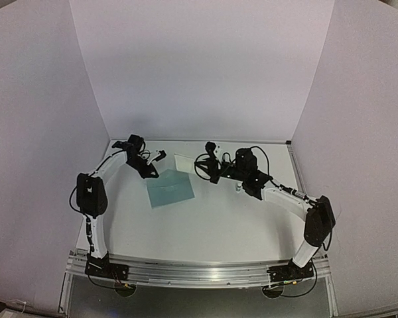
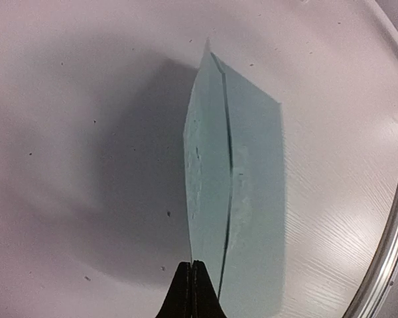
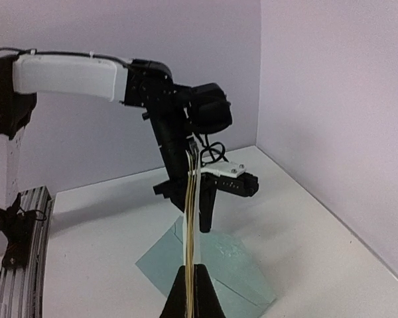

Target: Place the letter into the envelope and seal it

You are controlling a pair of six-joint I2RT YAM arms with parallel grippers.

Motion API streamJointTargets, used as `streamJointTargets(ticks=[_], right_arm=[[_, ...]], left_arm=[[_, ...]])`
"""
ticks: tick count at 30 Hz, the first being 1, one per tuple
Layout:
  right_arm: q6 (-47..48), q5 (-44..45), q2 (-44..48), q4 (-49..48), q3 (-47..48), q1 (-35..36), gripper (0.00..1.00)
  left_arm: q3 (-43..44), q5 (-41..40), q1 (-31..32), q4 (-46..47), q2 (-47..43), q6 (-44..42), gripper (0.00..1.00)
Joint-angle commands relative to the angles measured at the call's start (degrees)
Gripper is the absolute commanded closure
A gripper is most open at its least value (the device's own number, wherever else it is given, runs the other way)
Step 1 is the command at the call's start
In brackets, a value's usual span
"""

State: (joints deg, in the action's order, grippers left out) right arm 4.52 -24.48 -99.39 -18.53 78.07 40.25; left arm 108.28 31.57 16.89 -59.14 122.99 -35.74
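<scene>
So: letter [image 3: 192,212] pinched up in the air, teal envelope [image 3: 215,265] on the table [image 1: 219,225] below it.
Right gripper [image 3: 192,281] is clamped tight on the tan sheet, seen edge-on. Left gripper [image 2: 191,275] looks closed on the envelope's flap edge. Both are thin, floppy paper, so I'd hold near the edges and prop the mouth open.

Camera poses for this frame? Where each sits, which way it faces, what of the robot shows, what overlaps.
Top external: above and behind the bases, looking down and forward at the table; both arms show, the envelope between them.
Left wrist: on the left arm, facing down at the envelope; only the left pincer shows, shut at the envelope's edge.
Right wrist: on the right arm, looking across at the left arm; right pincer shut on the letter, edge-on.
Shared: all three see the envelope.
</scene>
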Motion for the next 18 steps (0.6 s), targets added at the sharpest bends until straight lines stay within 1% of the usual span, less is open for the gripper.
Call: streamJointTargets(ticks=[1,3,6,8,12,15,18], right_arm=[[13.8,-8.4,3.7,0.4,-2.2,0.2,1.00],[19.0,-11.3,4.0,3.3,-1.7,0.6,1.00],[29.7,-13.1,3.8,9.4,0.4,1.9,1.00],[34.9,-12.2,3.3,13.7,2.7,2.9,1.00],[43.3,-9.3,3.3,14.9,4.0,4.5,1.00],[49.9,-7.6,3.5,16.6,4.1,5.5,1.00],[54.5,-7.9,3.2,23.1,6.9,6.5,1.00]], left_arm=[[-2.6,-0.4,2.6,-6.4,-10.4,-2.7,1.00],[-3.3,-0.1,3.5,-8.9,-12.7,-4.8,1.00],[-0.3,0.2,3.9,-14.4,-14.4,-6.6,1.00],[2.0,0.0,4.1,-18.0,-15.1,-8.1,1.00],[5.1,0.3,5.1,-23.6,-16.9,-12.0,1.00],[5.7,0.8,5.8,-24.4,-18.2,-11.8,1.00],[5.8,0.9,7.2,-25.3,-19.5,-12.7,1.00]])
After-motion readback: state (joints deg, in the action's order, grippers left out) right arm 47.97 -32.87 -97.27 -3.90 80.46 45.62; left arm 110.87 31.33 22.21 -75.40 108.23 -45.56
